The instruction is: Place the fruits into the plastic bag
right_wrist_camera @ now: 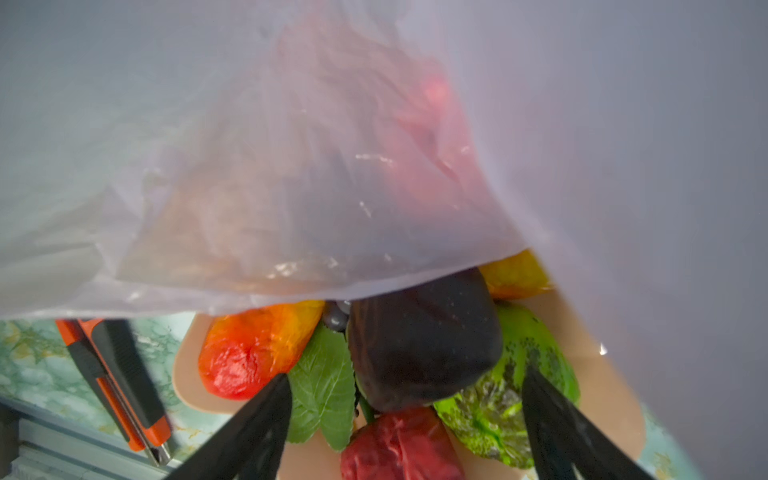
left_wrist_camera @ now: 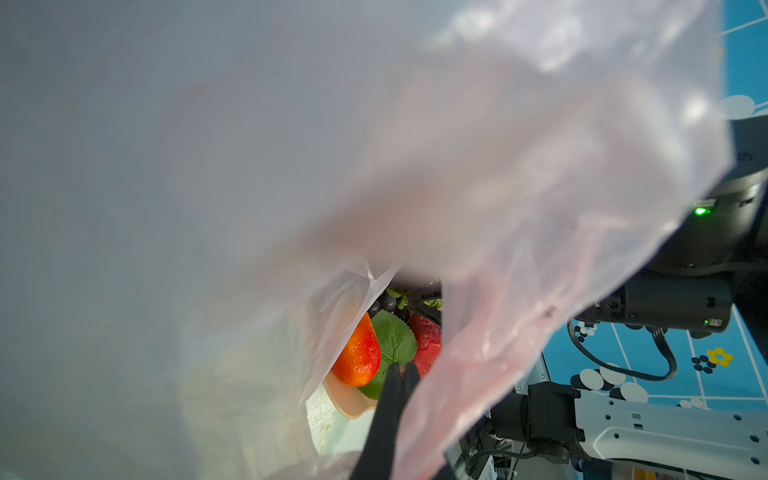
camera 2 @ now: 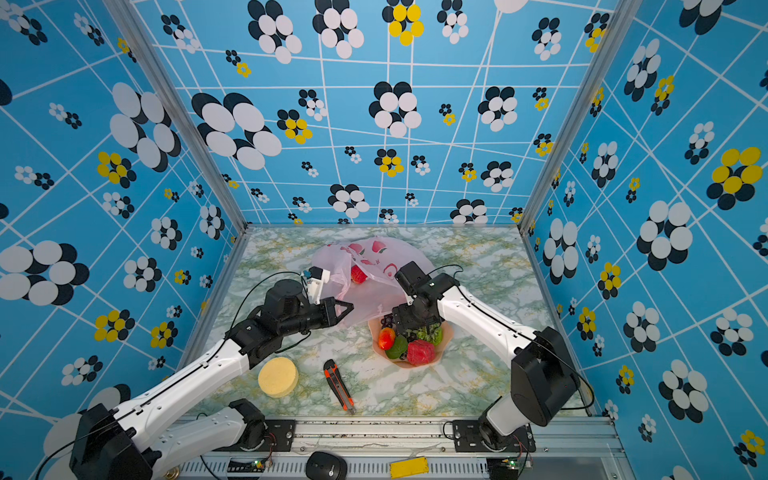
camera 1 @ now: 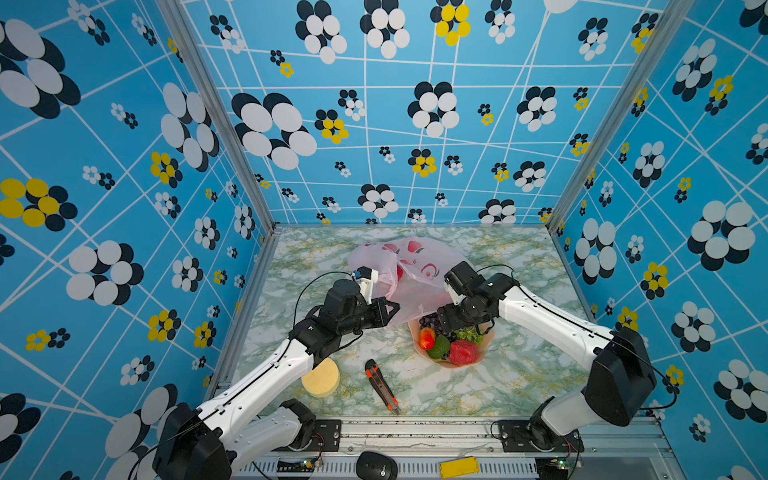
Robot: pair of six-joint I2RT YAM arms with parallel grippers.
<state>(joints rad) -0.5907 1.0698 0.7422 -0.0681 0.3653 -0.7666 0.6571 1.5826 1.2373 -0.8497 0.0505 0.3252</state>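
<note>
My right gripper point(right_wrist_camera: 407, 374) hangs wide open over the bowl point(camera 1: 484, 345) of fruits point(camera 1: 463, 352), with a dark fruit point(right_wrist_camera: 424, 336) just ahead of its tips and the mango point(right_wrist_camera: 253, 349) lying crosswise beside it. This arm is the nearer one. My left gripper point(camera 1: 392, 309) is pinched shut on the edge of the bag point(camera 1: 415, 266), which lies at twelve o'clock from the bowl and overhangs it. On the marble table point(camera 1: 498, 382), a knife point(camera 1: 381, 386) lies at seven o'clock.

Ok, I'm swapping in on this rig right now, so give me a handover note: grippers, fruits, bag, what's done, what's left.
Left gripper: shut, pinching the bag at its edge.
Right gripper: open over the bowl, jaws astride a dark fruit, nothing held.
Done: one red fruit lies in the bag.
Left: the mango, grapes and the others, all in the bowl.
</note>
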